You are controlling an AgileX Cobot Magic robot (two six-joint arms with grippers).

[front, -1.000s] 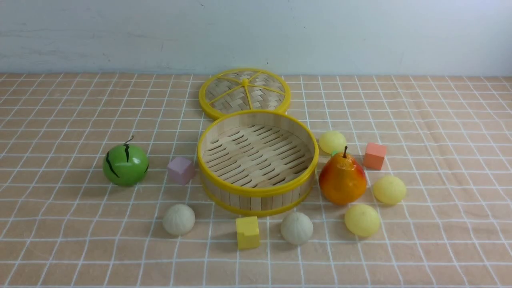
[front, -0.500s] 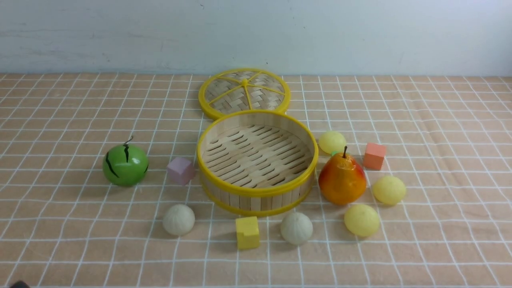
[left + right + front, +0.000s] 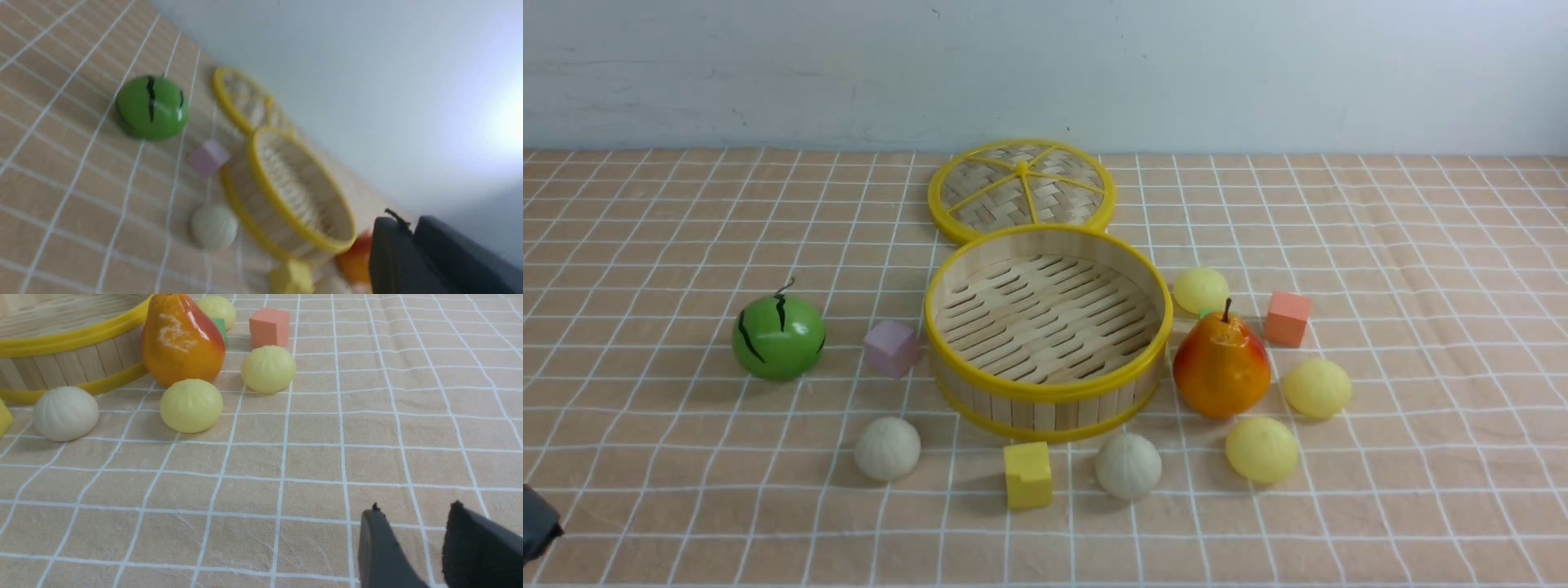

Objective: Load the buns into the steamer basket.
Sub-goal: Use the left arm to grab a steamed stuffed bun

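Change noted: the left arm (image 3: 534,523) has come into the front view at its lower-left corner, where only a sliver showed half a second ago. Nothing on the tabletop (image 3: 1421,490) has shifted.

The left fingers (image 3: 394,257) appear pressed together with nothing between them, though that wrist picture is blurred. The right fingers (image 3: 378,547) stand spread and empty, low over bare cloth.

The steamer basket (image 3: 1045,390) is empty; all five buns lie outside it. The first off-white bun (image 3: 887,448) sits off the basket's front left. The second off-white bun (image 3: 1128,465) sits just before its front wall, near the yellow cube (image 3: 1027,474). Round the pear (image 3: 1222,366), right of the basket, lie the front yellow bun (image 3: 1262,448), the right yellow bun (image 3: 1317,387) and the rear yellow bun (image 3: 1201,289).

Judgement: the left arm is nearer the first off-white bun, which lies forward and to the right of its fingers. These must part before any grasp. The bun is round, so it offers no long axis.
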